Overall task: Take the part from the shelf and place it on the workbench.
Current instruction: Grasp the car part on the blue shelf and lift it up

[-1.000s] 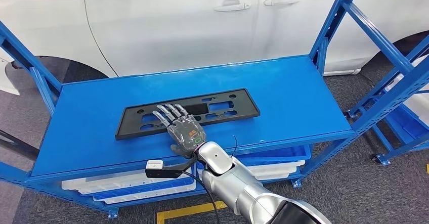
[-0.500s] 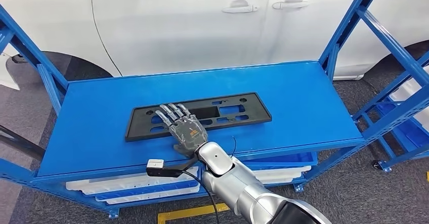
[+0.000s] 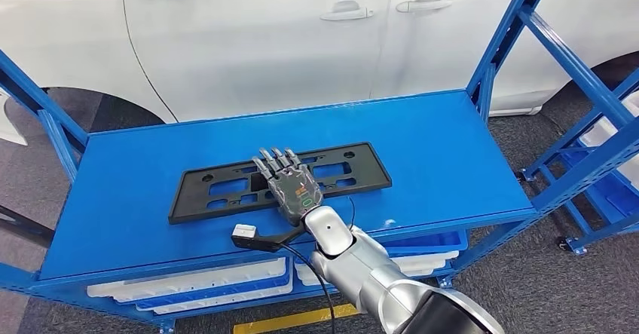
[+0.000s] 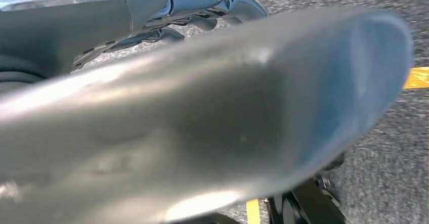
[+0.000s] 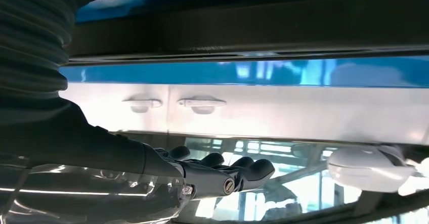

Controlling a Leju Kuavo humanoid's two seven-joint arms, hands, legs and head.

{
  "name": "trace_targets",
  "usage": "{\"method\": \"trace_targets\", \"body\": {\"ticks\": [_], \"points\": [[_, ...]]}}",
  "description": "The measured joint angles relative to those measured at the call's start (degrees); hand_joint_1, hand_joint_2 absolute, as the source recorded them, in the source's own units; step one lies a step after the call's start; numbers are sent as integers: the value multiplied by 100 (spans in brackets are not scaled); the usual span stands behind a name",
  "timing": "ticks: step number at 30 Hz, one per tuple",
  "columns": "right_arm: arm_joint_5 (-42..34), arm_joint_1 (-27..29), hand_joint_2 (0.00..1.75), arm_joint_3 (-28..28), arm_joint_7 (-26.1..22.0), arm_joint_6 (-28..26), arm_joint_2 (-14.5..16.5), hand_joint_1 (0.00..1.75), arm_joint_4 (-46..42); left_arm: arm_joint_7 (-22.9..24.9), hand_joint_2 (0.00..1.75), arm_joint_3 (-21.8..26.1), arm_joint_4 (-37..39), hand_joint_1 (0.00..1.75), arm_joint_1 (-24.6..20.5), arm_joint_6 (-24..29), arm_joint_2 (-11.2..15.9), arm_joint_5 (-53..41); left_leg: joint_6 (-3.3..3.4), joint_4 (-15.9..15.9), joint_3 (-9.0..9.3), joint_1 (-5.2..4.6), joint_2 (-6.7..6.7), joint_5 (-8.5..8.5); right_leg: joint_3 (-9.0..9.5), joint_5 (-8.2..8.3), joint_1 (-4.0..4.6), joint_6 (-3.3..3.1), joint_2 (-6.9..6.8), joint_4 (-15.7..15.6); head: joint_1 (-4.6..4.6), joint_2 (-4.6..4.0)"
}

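Note:
The part is a long black plate frame with cut-outs, lying flat on the blue shelf. My right hand lies across the middle of the part with its fingers stretched out flat and reaching the far edge; nothing is clasped. In the right wrist view the same hand shows straight dark fingers close to the dark bar of the part. My left hand hangs over grey floor behind a blurred silver shape, and how its fingers lie is unclear.
A white car stands right behind the shelf. Blue uprights rise at the shelf's corners, and another blue rack stands at the right. White trays sit on the lower level. A yellow line marks the floor.
The camera has swayed. My right hand has slid sideways along the part to its middle. The part stays flat on the shelf.

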Motion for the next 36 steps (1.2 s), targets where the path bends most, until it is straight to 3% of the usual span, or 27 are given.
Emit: {"method": "trace_targets", "body": {"ticks": [1,2,4,5,7,8,10,12,13,16,18,20,22,24,26,27,28,30,32,36], "points": [[42,-15,175,0,58,2,-19,14,36,2,0,-1,0,0,-4,0,3,-10,26,-332,139,-8,-4,124,4,-21,10,23,4,16,-1,1],[79,-27,175,0,105,3,-36,57,70,4,0,-1,0,0,-5,0,4,-20,59,-545,225,-18,-9,182,-4,-32,18,48,6,27,2,1],[119,-40,175,0,153,4,-67,144,121,10,0,-1,0,0,7,1,4,-25,131,-622,236,-44,-18,150,-35,-33,24,94,11,37,12,1],[133,-41,175,1,168,5,-80,175,141,13,0,-1,0,0,16,2,3,-25,168,-624,236,-36,-16,153,-40,-45,22,122,12,37,17,1],[177,-68,175,2,226,35,-111,175,197,14,0,1,0,0,15,7,2,-26,235,-656,254,-15,-13,158,-114,-173,15,183,7,211,34,0],[200,-88,175,3,266,74,-129,175,233,14,0,1,0,0,5,11,1,-27,266,-669,264,-6,-12,162,-233,-306,9,211,2,459,42,0],[232,-111,175,4,349,197,-187,175,312,15,0,1,0,0,-12,21,3,-34,305,-669,267,-14,-12,154,-614,-598,-11,243,-8,1192,56,1],[232,-104,175,3,407,298,-259,175,369,8,0,2,0,0,-8,23,4,-51,319,-663,273,-22,-14,144,-877,-651,-20,243,-11,1612,57,1],[226,-106,175,-1,420,326,-289,175,388,-7,0,3,0,0,-3,16,4,-62,318,-660,284,-26,-15,137,-856,-526,-19,227,-13,1511,57,1],[198,-120,175,-42,435,337,-355,175,411,-113,0,3,0,0,-2,-43,-2,-92,293,-651,321,-51,-21,111,-373,11,11,129,-19,443,61,0],[187,-119,175,-75,433,314,-391,175,419,-194,0,3,0,0,-2,-78,-6,-97,244,-647,326,-63,-25,95,-211,101,40,100,-21,85,64,1],[184,-123,175,-107,431,281,-413,175,420,-265,0,3,-1,0,-3,-92,0,-99,179,-659,342,-64,-22,87,-192,109,36,84,-20,43,64,1],[182,-129,175,-148,431,260,-432,175,424,-334,87,3,-2,0,-6,-93,10,-114,125,-530,310,-59,-15,-19,-142,134,2,35,-29,-18,60,1],[167,-127,175,-186,425,223,-451,175,431,-425,175,3,-2,0,-2,-84,15,-136,80,32,70,-41,-10,-341,-107,147,-17,4,-44,-55,53,-1],[133,-113,175,-223,389,154,-472,175,435,-541,175,3,-2,0,10,-71,15,-150,43,777,-279,-24,-9,-650,-107,142,-13,-6,-47,-48,52,0],[107,-100,175,-253,343,119,-483,175,424,-615,175,3,-2,0,16,-74,15,-154,29,964,-373,-17,-8,-673,-104,136,-13,-5,-46,-42,52,0],[73,-75,175,-294,276,94,-495,175,379,-695,175,3,-2,0,20,-92,17,-158,20,919,-356,-8,-7,-578,-96,127,-16,1,-44,-34,51,0],[-6,-1,175,-443,78,73,-535,175,141,-864,175,3,-2,0,21,-174,28,-160,9,217,-33,20,1,-180,-79,95,-25,32,-33,0,51,-1],[-66,54,175,-629,-81,61,-573,175,-155,-963,175,3,-1,0,9,-248,34,-160,40,-445,273,22,-5,52,-92,65,-8,85,-12,47,50,0],[-180,152,175,-898,-283,38,-620,175,-550,-1020,175,3,0,0,7,-290,33,-156,200,-598,323,5,-27,81,-127,48,1,195,4,80,56,0]]}}
